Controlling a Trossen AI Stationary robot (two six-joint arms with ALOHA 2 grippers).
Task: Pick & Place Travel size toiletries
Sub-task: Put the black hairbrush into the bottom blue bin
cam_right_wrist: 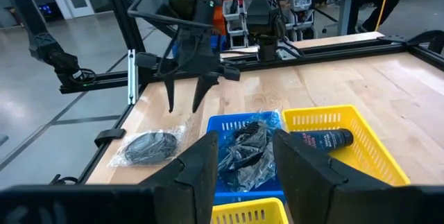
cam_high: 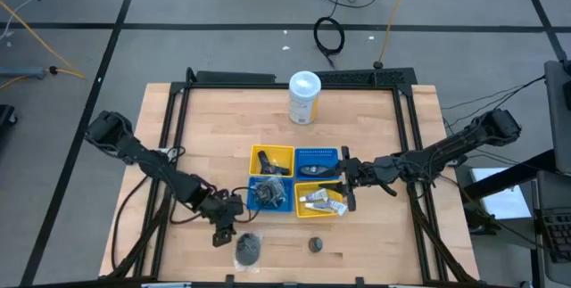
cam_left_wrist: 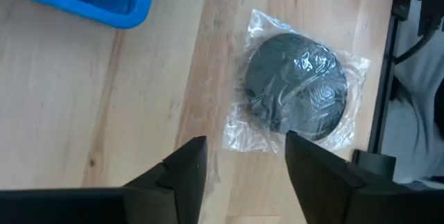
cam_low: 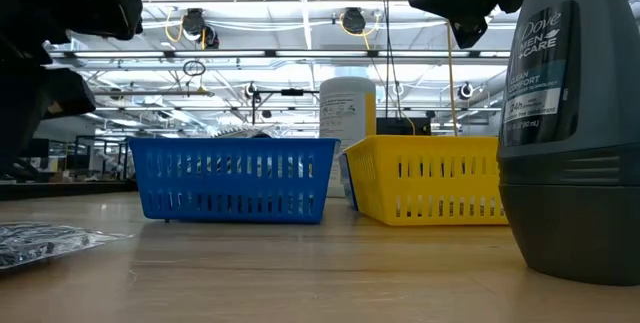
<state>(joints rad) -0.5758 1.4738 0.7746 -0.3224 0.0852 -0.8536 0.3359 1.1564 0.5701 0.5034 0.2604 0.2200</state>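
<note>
A dark grey mesh puff in a clear bag lies flat on the table near its near edge. My left gripper hovers open over the bag's edge, just left of the puff. Another bagged puff lies in the near blue tray. White tubes lie in the near yellow tray. A black tube lies in the far yellow tray. My right gripper is open above the right side of the trays.
Four square trays, two blue and two yellow, sit together mid-table. A tall white canister stands behind them. A dark grey roll-on deodorant stands near the near edge. Bare wood lies left and right of the trays.
</note>
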